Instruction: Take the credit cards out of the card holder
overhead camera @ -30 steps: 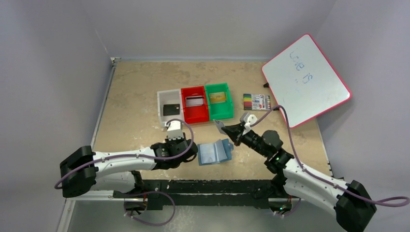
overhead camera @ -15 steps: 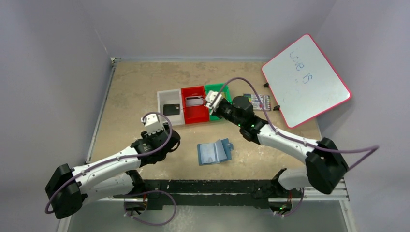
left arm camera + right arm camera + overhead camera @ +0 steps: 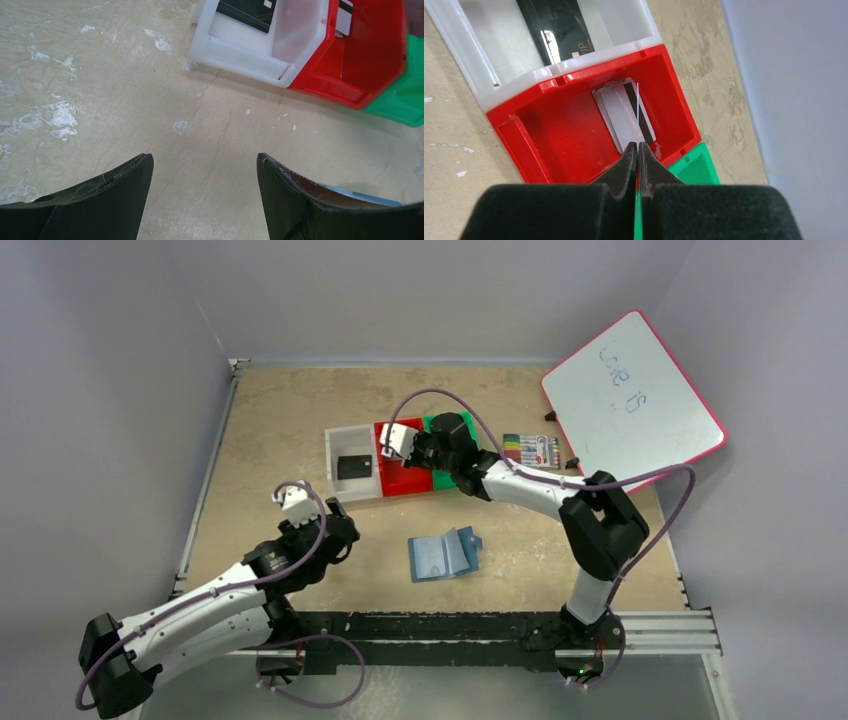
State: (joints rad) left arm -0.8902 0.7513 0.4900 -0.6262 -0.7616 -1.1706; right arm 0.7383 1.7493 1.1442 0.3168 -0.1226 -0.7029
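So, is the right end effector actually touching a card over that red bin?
Touching. The right wrist view shows the right end effector clamped shut on a thin card, seen edge-on, above the red bin.

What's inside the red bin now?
In the red bin, a pale card with a dark stripe lies flat. The right gripper pinches a second card edge-on above it. Anything under the flat card is hidden.

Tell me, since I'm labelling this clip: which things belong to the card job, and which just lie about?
Job: card holder; black card; pale card in the red bin; thin card pinched by the right gripper.
Lying about: marker pack; whiteboard.
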